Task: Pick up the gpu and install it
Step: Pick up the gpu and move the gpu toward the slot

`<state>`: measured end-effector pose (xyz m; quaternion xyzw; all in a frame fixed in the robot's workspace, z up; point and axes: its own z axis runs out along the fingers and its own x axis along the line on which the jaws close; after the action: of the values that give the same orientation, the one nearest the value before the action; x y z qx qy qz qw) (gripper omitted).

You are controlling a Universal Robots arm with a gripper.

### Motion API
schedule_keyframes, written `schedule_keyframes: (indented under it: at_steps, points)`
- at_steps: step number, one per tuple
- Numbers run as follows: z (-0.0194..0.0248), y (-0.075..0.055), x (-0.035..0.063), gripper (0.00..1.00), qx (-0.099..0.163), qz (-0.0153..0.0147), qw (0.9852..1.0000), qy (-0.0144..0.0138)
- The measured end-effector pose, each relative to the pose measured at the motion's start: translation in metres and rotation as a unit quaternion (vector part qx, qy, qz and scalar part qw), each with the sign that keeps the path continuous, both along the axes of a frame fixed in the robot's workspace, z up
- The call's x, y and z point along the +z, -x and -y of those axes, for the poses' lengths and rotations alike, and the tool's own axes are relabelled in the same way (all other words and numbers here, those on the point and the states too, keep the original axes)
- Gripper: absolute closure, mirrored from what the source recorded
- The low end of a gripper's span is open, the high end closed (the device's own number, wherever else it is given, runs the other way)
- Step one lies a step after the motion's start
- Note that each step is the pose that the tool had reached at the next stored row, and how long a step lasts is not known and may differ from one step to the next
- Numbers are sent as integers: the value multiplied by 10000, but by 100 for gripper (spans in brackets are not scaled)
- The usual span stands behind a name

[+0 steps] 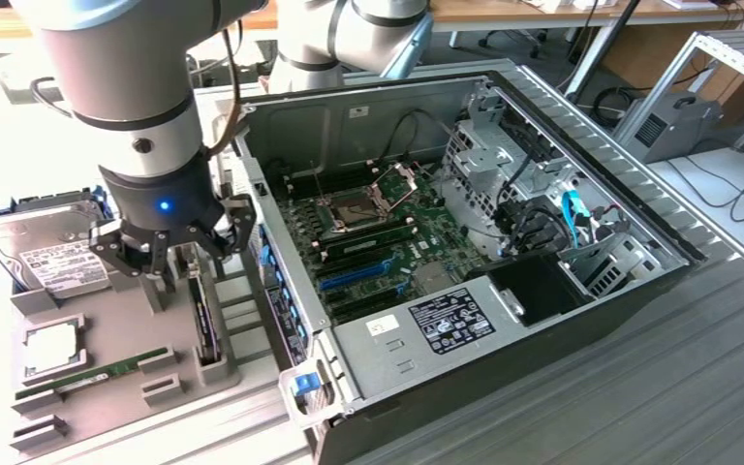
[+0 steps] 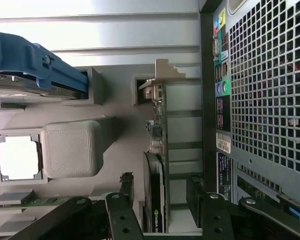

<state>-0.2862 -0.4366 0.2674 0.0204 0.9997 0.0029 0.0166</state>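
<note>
The gpu (image 1: 206,325) stands on its edge in a slot of the grey holder tray (image 1: 113,339), beside the open computer case (image 1: 476,242). It is a thin dark card, and in the wrist view the gpu (image 2: 157,150) shows edge-on with its black fan side and silver bracket end. My gripper (image 1: 189,263) hangs just above it, open. In the wrist view the gripper (image 2: 161,187) has one finger (image 2: 126,186) on each side of the card, not touching it. Nothing is held.
On the tray lie a hard drive (image 1: 49,247) in a blue frame, a CPU (image 1: 51,347) and a green RAM stick (image 1: 101,373). The case's motherboard (image 1: 372,242) lies exposed with blue slots (image 1: 353,276). The case's rear grille (image 2: 270,85) stands close beside the gpu.
</note>
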Motion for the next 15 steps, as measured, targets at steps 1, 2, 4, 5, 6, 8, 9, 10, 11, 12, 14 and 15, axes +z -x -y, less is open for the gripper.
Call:
schedule_keyframes:
  at_steps: [1, 2, 4, 5, 6, 8, 9, 10, 11, 12, 14, 15]
  points:
    - [0, 0, -9, 45, 0, 0, 10000, 0]
    - [0, 0, -18, 45, 0, 0, 10000, 0]
    - [0, 0, -31, 45, 0, 0, 10000, 0]
    - [0, 0, -37, 45, 0, 0, 10000, 0]
    - [0, 0, -42, 45, 0, 0, 10000, 0]
    - [0, 0, -53, 45, 0, 0, 10000, 0]
    - [0, 0, -57, 45, 0, 0, 10000, 0]
    - [0, 0, -61, 45, 0, 0, 10000, 0]
    - [0, 0, -65, 45, 0, 0, 10000, 0]
    - [0, 0, -72, 45, 0, 0, 10000, 0]
    - [0, 0, -80, 45, 0, 0, 10000, 0]
    - [0, 0, -82, 45, 0, 0, 10000, 0]
